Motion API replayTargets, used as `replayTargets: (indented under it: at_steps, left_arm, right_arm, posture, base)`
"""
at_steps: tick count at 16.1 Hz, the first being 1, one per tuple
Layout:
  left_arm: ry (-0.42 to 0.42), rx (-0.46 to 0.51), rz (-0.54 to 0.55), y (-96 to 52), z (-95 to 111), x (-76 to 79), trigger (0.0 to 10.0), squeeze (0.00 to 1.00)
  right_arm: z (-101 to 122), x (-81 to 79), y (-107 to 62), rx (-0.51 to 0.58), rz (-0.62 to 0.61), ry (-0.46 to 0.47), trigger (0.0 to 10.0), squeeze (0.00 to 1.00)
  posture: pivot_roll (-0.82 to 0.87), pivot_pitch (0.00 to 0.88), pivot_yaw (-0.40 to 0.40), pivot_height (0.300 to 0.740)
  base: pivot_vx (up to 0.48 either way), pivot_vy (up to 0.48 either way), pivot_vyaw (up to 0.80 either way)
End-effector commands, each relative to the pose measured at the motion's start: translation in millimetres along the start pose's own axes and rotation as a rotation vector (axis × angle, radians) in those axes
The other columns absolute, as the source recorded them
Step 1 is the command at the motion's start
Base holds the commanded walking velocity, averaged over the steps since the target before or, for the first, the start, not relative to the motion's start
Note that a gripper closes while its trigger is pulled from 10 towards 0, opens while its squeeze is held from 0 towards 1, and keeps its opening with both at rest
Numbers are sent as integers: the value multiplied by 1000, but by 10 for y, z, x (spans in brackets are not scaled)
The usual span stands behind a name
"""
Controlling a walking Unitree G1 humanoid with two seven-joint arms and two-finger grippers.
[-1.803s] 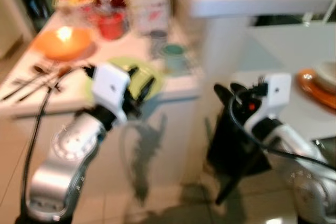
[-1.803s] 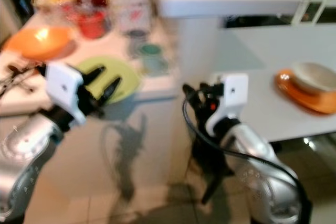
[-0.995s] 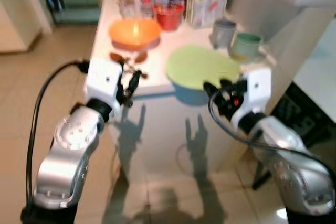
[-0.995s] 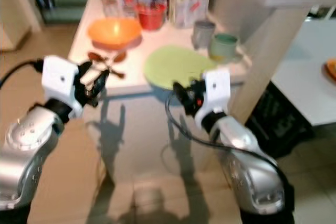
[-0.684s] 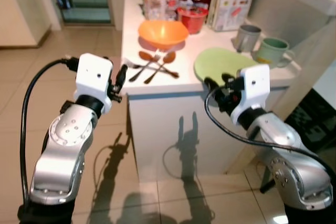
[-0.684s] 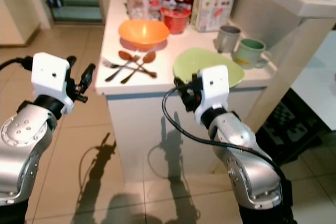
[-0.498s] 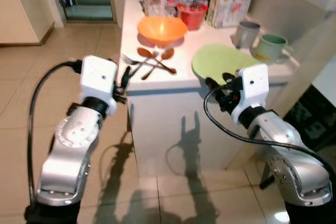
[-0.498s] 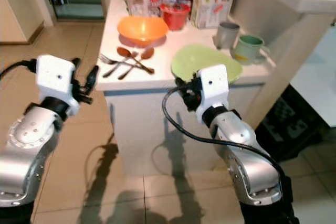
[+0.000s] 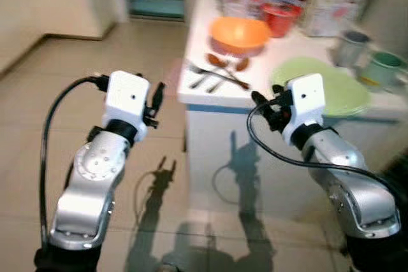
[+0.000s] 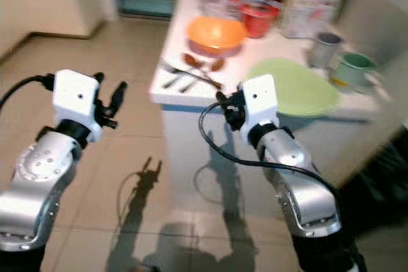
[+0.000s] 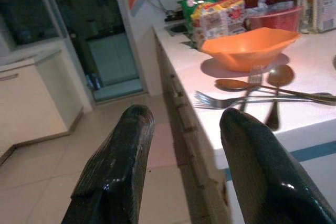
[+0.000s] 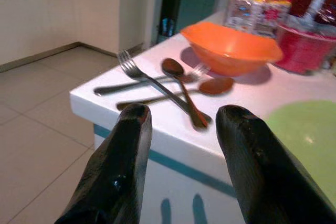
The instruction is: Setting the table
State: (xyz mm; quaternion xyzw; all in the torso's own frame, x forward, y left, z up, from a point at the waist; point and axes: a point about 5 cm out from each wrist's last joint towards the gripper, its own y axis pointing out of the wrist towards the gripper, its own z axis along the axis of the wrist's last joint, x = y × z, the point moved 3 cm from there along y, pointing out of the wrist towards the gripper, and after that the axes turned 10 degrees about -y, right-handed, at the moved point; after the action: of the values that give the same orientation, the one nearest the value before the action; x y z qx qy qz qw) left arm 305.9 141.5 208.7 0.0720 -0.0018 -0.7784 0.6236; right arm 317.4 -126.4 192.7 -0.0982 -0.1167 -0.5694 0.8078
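Tiled floor [image 9: 76, 62] spreading wide to the left and near, with arm shadows across it. White tabletop [image 10: 167, 87] with a blue-edged front reaching away on the right. Cream cabinets [image 11: 31, 98] far left, beside a dark doorway.

Green plate [image 10: 299, 93] lying flat near the tabletop's front edge, right of the cutlery. Orange bowl [image 10: 215, 33] farther back, just beyond the cutlery. Red container [image 10: 258, 20] and snack packets [image 12: 257, 1] at the far end, behind the bowl. Pale carton [image 9: 335, 4] far right of those. Grey cup [image 10: 320, 49] and green mug [image 10: 352, 68] standing right of the plate, toward the far side.

Cutlery lying crossed at the near left corner of the tabletop: forks [image 12: 149, 77] and brown spoons [image 12: 184, 87] overlapping, handles pointing different ways.

Left tool [image 11: 181, 145] raised over the floor, left of the tabletop corner, fingers spread apart, gripping nothing. Right tool [image 12: 181, 140] held just before the tabletop's front edge, level with the cutlery, fingers likewise parted and bare, touching nothing.
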Motion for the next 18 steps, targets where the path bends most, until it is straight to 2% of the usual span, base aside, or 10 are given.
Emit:
replayTargets:
  at_steps: [1, 6, 8, 12, 14, 16, 18]
  left_arm:
    - [11, -4, -6, 5, -3, -6, 10000, 0]
    - [10, -4, -13, 6, -6, 9, 10000, 0]
    - [4, -5, -33, -8, -15, 41, 10000, 0]
    - [-9, 4, -63, -8, -1, 95, 10000, 0]
    - [-15, 9, -159, -57, 0, 222, 10000, 0]
    - [-23, 15, -226, -97, 8, 299, 10000, 0]
    - [-26, 11, -249, -112, 10, 313, 10000, 0]
  right_arm:
    - [61, 38, 30, 26, -11, -8, 10000, 0]
    - [67, 96, 50, 33, -6, -27, 10000, 0]
    - [90, 222, 48, 39, -43, 3, 10000, 0]
    - [98, 292, 16, 39, -7, -37, 10000, 0]
    - [93, 486, -21, 21, 4, -16, 10000, 0]
    - [68, 569, -30, -7, 33, -30, 10000, 0]
    - [13, 599, -20, -49, 96, -57, 10000, 0]
  posture:
    - [-10, 0, -23, 740]
    - [-10, 0, -25, 740]
    - [-11, 0, -28, 740]
    - [-15, 0, -30, 740]
    - [-20, 0, -29, 740]
    - [-19, 0, -31, 740]
    - [-14, 0, -35, 740]
  base:
    - [311, 0, 800]
    - [316, 0, 800]
    - [309, 0, 0]
    - [229, 0, 0]
    - [0, 0, 0]
    - [0, 0, 0]
    - [0, 0, 0]
